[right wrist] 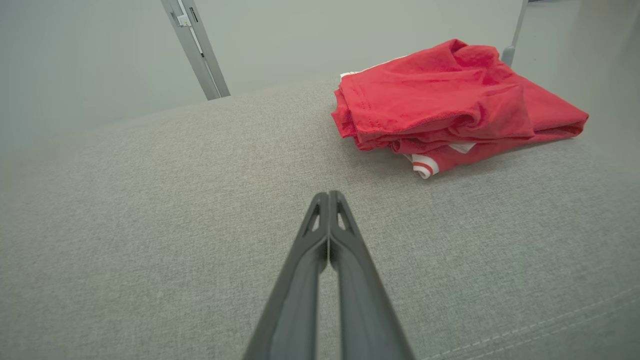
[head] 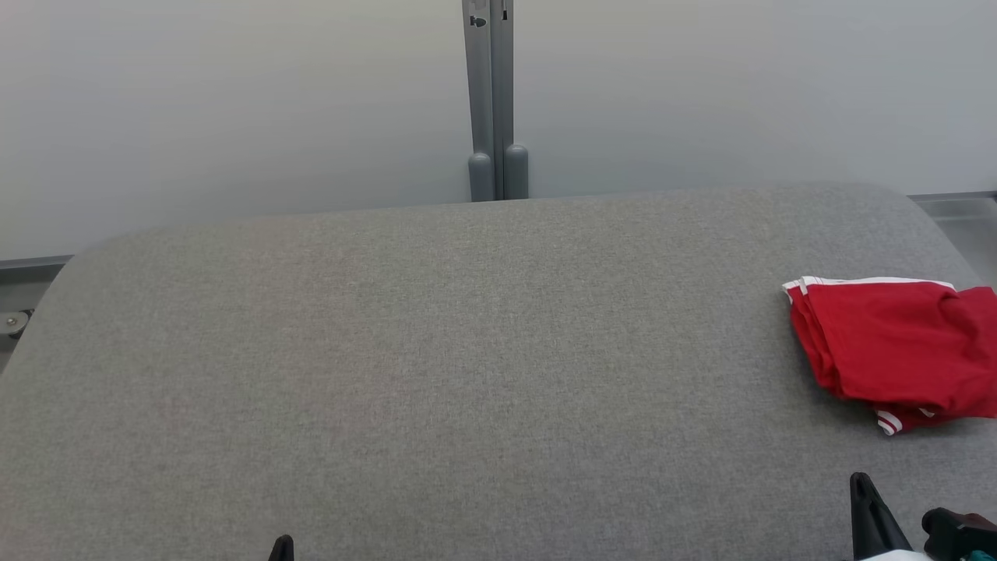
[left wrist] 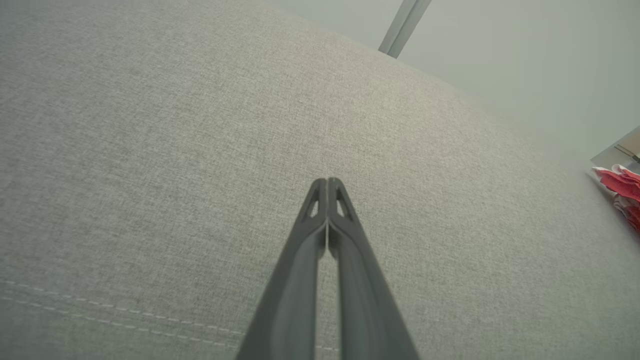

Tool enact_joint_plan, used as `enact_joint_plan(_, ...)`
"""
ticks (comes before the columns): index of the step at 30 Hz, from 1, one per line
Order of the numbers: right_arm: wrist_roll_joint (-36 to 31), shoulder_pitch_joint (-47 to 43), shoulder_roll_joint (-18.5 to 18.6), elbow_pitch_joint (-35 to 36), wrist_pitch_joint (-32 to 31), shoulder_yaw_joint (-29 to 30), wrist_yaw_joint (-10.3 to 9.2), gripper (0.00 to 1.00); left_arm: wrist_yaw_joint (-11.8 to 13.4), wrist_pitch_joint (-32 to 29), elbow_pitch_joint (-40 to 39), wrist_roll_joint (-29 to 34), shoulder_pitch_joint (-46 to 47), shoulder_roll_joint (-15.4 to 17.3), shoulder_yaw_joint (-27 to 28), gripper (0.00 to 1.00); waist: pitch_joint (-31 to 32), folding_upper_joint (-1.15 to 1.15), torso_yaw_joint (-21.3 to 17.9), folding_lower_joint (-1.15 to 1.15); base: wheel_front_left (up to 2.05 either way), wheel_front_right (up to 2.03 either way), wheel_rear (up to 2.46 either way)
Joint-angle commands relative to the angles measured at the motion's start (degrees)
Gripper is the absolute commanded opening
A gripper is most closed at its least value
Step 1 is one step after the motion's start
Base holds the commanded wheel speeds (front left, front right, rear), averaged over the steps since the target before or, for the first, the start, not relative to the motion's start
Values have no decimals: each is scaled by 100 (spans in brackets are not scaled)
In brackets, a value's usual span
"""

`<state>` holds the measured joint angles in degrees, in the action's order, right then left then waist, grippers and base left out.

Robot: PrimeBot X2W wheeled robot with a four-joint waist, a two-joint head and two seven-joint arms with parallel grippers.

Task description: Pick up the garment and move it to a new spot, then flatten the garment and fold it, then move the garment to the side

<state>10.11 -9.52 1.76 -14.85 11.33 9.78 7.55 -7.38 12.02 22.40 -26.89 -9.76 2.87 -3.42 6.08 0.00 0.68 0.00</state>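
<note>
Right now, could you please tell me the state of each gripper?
Left gripper: closed, holding nothing.
Right gripper: closed, holding nothing; the red garment lies apart from it.

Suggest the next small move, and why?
Probably keep both grippers shut and draw them back to rest. The right gripper is shut and empty, like the left gripper, and the red garment already lies folded on the grey surface nearest that arm, untouched.

Red garment with white-striped trim, folded, far right, rumpled
</note>
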Motion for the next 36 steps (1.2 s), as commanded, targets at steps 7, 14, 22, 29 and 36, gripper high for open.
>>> enact_joint_plan(7, 1023, 309, 50, 118, -200, -56, -2, 0, -2, -199, -176, -847, 353, 49, 117, 0, -43, 0, -5, 0, 0, 0, 0)
enact_joint_plan(14, 1767, 441, 59, 122, -363, -82, -2, 0, -4, -348, -249, -1449, 489, 60, 185, 0, -82, 0, -9, 0, 0, 0, 0)
enact_joint_plan(22, 2450, 568, 65, 120, -520, -103, -3, 0, -5, -492, -317, -2003, 613, 68, 252, 0, -120, 0, -13, 0, 0, 0, 0)
enact_joint_plan(29, 3084, 687, 73, 116, -664, -121, -3, 0, -6, -626, -375, -2516, 729, 73, 313, 0, -159, 0, -17, 0, 0, 0, 0)
enact_joint_plan(36, 3673, 797, 80, 113, -800, -138, -4, 0, -7, -750, -429, -2995, 838, 76, 375, 0, -197, 0, -21, 0, 0, 0, 0)
